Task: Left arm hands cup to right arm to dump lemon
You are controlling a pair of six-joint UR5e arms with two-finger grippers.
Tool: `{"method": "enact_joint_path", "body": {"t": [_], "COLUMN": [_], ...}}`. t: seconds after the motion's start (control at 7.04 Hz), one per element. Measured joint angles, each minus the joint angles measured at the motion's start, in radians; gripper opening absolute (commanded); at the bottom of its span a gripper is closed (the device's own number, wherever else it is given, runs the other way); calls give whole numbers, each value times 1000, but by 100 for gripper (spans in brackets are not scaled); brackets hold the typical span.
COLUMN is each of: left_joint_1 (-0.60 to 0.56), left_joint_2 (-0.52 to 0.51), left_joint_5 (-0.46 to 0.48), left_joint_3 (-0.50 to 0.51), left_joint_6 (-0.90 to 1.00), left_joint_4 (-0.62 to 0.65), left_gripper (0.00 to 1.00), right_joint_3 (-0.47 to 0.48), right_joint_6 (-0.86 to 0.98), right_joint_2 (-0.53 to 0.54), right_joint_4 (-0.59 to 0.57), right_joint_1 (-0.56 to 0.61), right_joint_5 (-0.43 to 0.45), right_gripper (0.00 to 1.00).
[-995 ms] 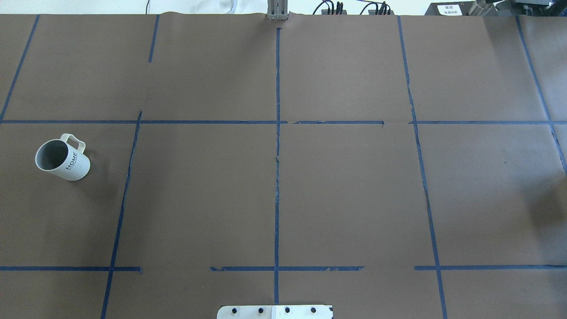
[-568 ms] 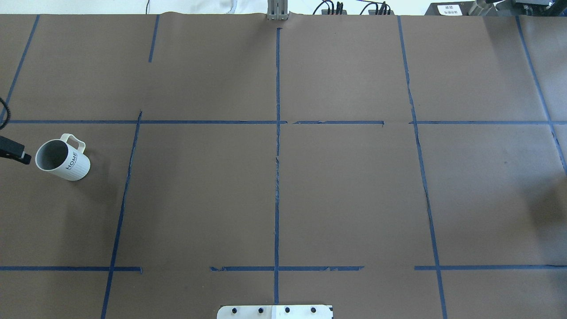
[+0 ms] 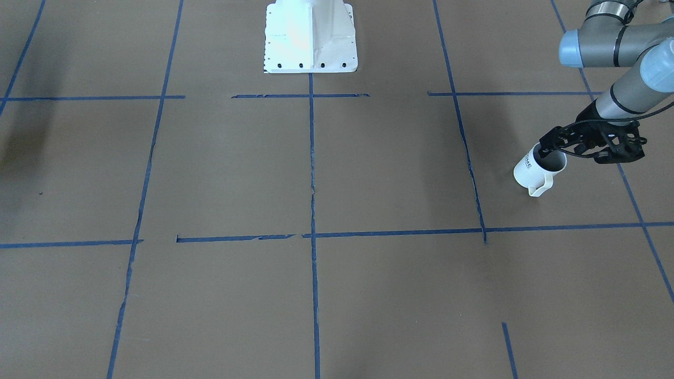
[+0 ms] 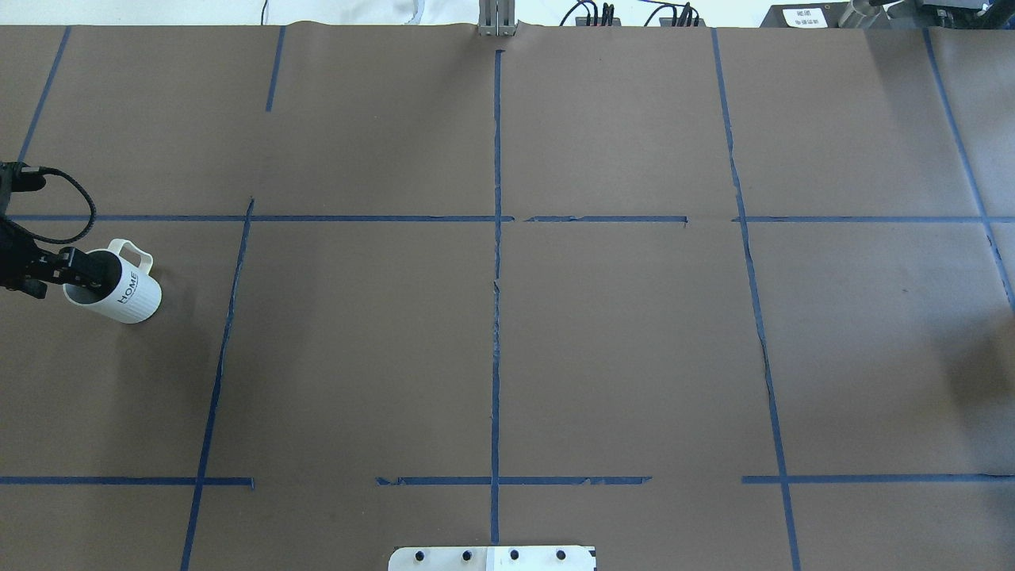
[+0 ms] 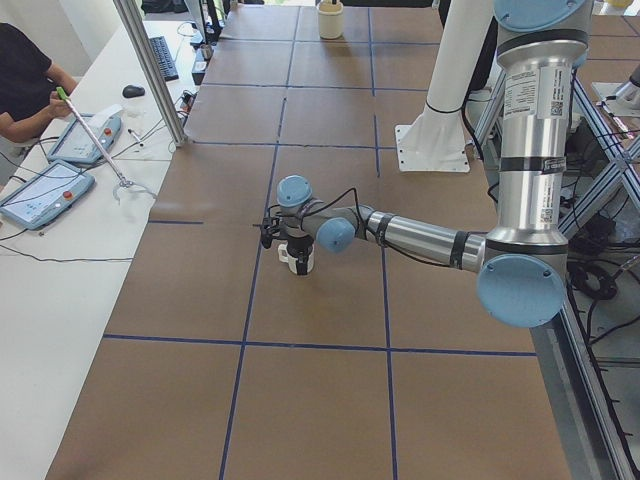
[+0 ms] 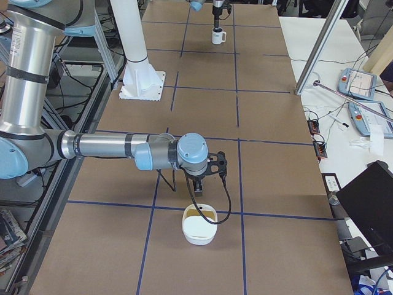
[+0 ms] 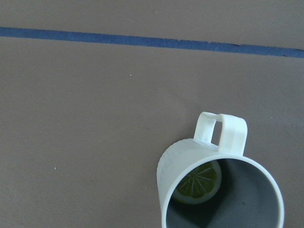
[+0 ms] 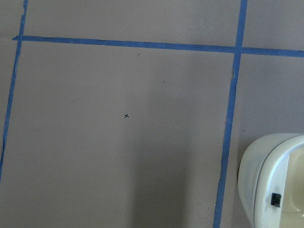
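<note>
Pickup stage: left hand point(image 3: 548, 145) at the rim of the cup point(image 3: 532, 171), cup upright on the tabletop point(image 4: 618, 341), lemon point(image 7: 197, 183) inside.

Seen from the right end, near to far: right arm point(image 6: 104, 146) stretches low over the tabletop and right hand point(image 6: 199, 182) hangs just above 1 white bowl point(image 6: 198, 230); can't tell how far it is open. At the far end, left arm point(image 3: 626, 92) is low, with its hand tips over the cup mouth, coming in from the side away from the handle point(image 4: 136, 252). It doesn't grip the rim yet. Lemon lies on the grey cup floor, toward the handle side.
</note>
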State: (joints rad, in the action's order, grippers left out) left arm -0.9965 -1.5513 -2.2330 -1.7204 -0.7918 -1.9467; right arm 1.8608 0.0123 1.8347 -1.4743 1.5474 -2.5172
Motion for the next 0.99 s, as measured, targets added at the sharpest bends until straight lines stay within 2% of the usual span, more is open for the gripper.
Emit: {"method": "enact_joint_path", "body": {"t": [0.14, 0.57, 0.71, 0.99], "left_joint_1": [5, 10, 13, 57], "left_joint_2": [-5, -24, -64, -192], "left_joint_5": [6, 10, 11, 12], "left_joint_3": [12, 0, -12, -35], "left_joint_6": [-1, -34, -91, -247], "left_joint_4": [-8, -16, -14, 5], "left_gripper": [0, 0, 0, 0], "right_joint_3": [0, 2, 3, 4], "right_joint_6": [0, -2, -4, -68], "right_joint_2": [0, -2, -3, -18], "right_joint_4": [0, 16, 74, 274], "right_joint_1": [-1, -13, -35, -104], "right_joint_5": [0, -7, -21, -30], "right_gripper": [100, 100, 100, 100]}}
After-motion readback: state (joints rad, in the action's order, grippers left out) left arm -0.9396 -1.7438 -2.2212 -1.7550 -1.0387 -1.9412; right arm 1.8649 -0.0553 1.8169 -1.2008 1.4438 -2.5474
